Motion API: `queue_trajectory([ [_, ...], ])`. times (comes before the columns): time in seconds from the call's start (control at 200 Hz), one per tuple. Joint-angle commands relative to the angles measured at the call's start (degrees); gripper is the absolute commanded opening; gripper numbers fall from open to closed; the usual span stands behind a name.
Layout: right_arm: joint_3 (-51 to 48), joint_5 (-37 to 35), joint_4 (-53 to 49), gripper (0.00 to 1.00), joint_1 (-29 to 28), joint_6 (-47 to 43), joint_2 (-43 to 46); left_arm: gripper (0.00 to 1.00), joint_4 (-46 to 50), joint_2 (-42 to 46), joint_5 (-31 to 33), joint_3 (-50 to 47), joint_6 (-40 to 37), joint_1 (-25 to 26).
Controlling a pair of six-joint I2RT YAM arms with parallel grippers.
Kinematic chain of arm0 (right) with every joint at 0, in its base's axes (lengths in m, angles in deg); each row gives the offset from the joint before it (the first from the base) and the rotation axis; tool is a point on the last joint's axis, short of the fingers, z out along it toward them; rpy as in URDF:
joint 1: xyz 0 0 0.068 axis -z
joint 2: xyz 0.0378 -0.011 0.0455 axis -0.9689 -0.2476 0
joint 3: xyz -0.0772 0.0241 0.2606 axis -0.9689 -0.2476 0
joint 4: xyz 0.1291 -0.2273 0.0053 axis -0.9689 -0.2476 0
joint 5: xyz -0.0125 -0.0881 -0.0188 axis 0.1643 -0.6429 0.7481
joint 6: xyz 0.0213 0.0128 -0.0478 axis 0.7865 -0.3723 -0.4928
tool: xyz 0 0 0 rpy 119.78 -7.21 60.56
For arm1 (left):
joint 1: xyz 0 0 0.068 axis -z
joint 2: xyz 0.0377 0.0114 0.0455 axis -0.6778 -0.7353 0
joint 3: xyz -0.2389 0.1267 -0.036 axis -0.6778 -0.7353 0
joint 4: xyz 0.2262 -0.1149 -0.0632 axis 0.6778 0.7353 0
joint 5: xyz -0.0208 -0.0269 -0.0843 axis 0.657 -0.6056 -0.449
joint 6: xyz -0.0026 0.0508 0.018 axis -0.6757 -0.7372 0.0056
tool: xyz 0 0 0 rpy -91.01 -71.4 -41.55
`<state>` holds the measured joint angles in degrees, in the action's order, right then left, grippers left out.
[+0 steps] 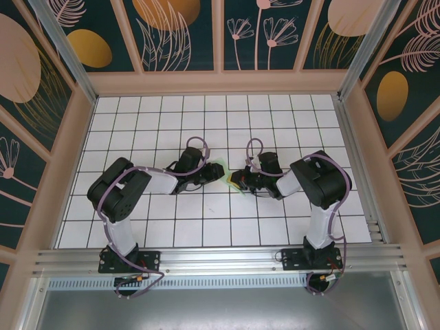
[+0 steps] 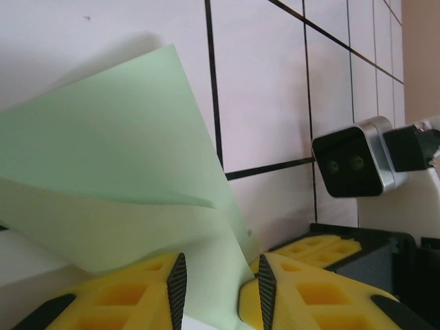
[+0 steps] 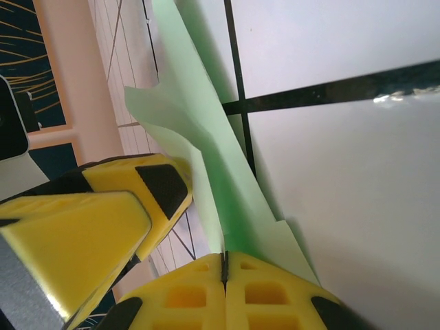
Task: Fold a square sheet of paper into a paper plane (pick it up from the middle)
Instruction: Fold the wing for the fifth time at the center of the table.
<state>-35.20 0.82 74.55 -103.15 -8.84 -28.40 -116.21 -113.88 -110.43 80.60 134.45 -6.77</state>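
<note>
blocked: left pincer (image 1: 214,174), right pincer (image 1: 240,182) crowd paper (image 1: 221,169) mid-table | open: far tiles (image 1: 206,117) | bound: walls (image 1: 220,82)

Both my arms reached inward from their bases, elbows bent outward, wrists low and nearly meeting in the middle. My left gripper (image 2: 220,285) stood with its jaws apart. My right gripper (image 3: 224,265) had its jaws pressed together, pinching the square sheet of paper (image 3: 206,137).

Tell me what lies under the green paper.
Under the square sheet of paper lies the white gridded table, a black grid line running beneath its edge. The right gripper pinches the sheet. Whatever its folds cover is hidden.
</note>
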Motion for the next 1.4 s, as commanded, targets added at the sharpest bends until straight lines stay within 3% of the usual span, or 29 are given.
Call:
queue_trajectory([
  [0.0, -0.45, -3.46, -8.78, 0.0, -0.21, -2.11, -0.57, 0.35, 2.62, -1.17, 1.6, 1.98, -0.28, -0.18],
  [0.225, 0.58, -2.51, -10.23, 0.0, -0.62, -3.96, 0.96, 0.35, 4.9, -1.75, 2.47, 3.12, 0.03, -0.22],
  [0.495, 4.51, -1.86, -18.33, 0.14, -0.52, -10.97, 4.15, 0.34, 7.66, -2.77, 3.37, 4.03, 0.55, -0.17],
  [0.746, 9.29, -0.48, -26.97, 0.22, -0.51, -21.02, 4.43, 0.35, 8.01, -2.85, 2.94, 4.22, 0.99, -0.13],
  [0.981, 12.92, -2.42, -34.76, 0.22, -0.48, -32.55, 5.05, 0.34, 8.24, -2.86, 2.6, 4.73, 1.15, -0.18],
  [1.396, 16.79, -3.66, -39.09, 0.22, -1.57, -41.45, 4.01, 0.34, 9.44, -3.56, 2.61, 5.37, 1.91, -0.16],
])
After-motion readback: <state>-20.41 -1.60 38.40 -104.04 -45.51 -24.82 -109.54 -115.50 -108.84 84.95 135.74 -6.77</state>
